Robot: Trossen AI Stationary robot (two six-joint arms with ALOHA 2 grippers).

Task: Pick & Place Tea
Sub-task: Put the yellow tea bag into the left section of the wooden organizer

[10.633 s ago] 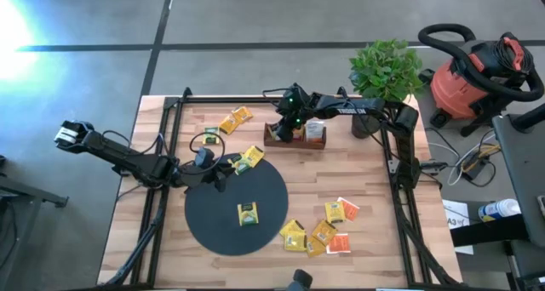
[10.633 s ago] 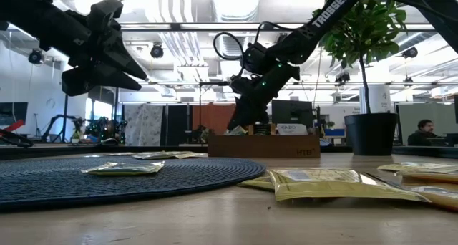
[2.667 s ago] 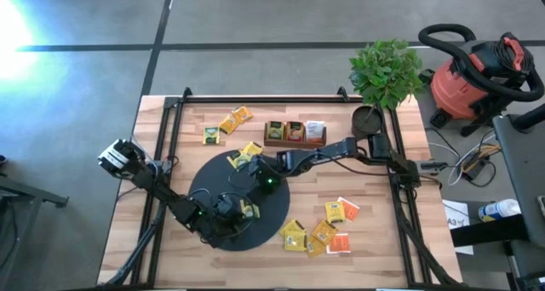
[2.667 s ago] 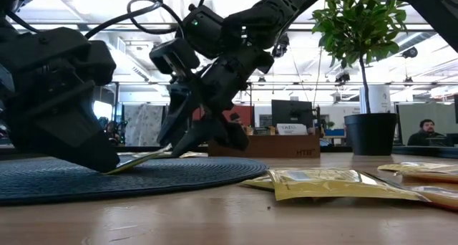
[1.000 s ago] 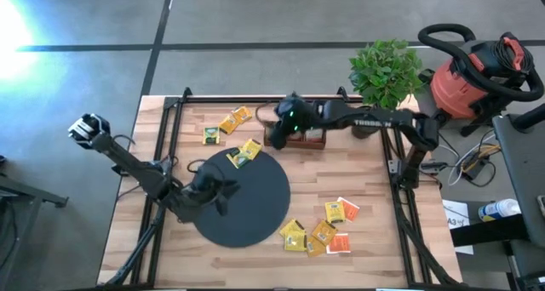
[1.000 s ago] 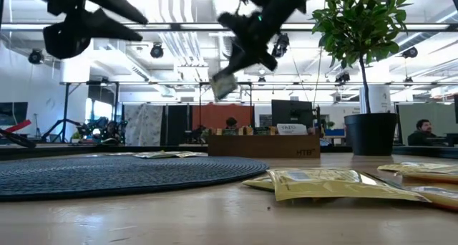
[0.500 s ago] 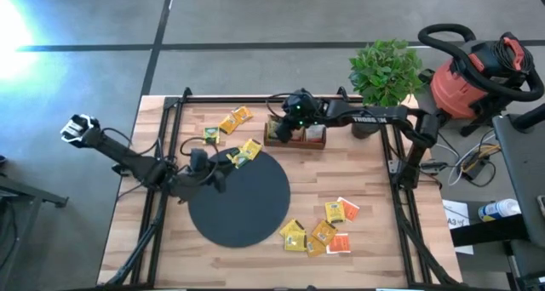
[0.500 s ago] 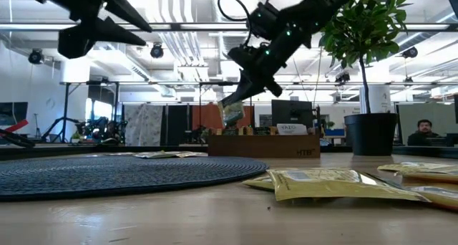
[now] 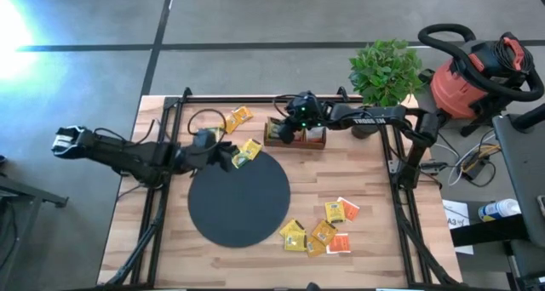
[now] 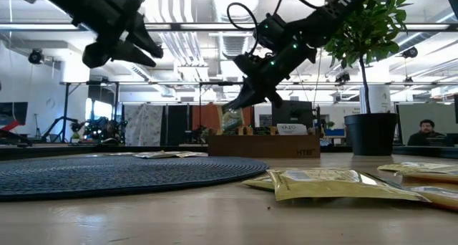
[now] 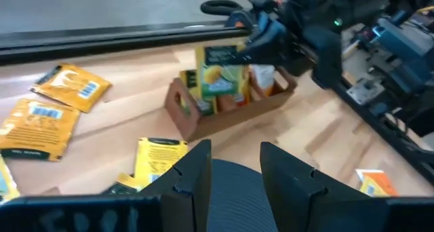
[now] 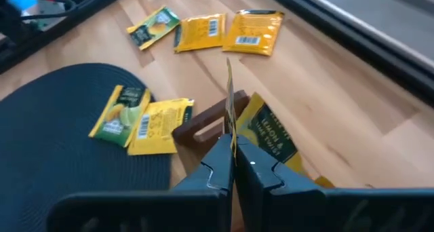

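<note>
1. Over the left end of the brown rectangular wooden tray (image 9: pixel 295 134) you have one small flat square paper tea sachet (image 11: pixel 221 70), yellow with a dark-green band and a lemon picture, hanging upright and edge-on to the right wrist camera.
2. Your right gripper (image 12: pixel 233 152) is pinched tight on that sachet's edge, with its fingers pressed together around the paper; the sachet sits just above the tray's end compartment, and you cannot tell whether it touches the sachets already standing there.
3. Inside the tray you can see more sachets standing on edge, one of them yellow and green.
4. On the light wooden table (image 9: pixel 366 172), two yellow sachets (image 9: pixel 247 152) lie at the far rim of the round black woven mat (image 9: pixel 238 199), one half on it.
5. Farther back, two more yellow ones (image 9: pixel 236 118) lie near the table's far edge.
6. Near the front right, a cluster of yellow and orange-red-and-white sachets (image 9: pixel 322 232) lies beside the mat.
7. Your left gripper (image 9: pixel 223 156) hangs above the mat's far-left rim, fingers parted and holding nothing.
</note>
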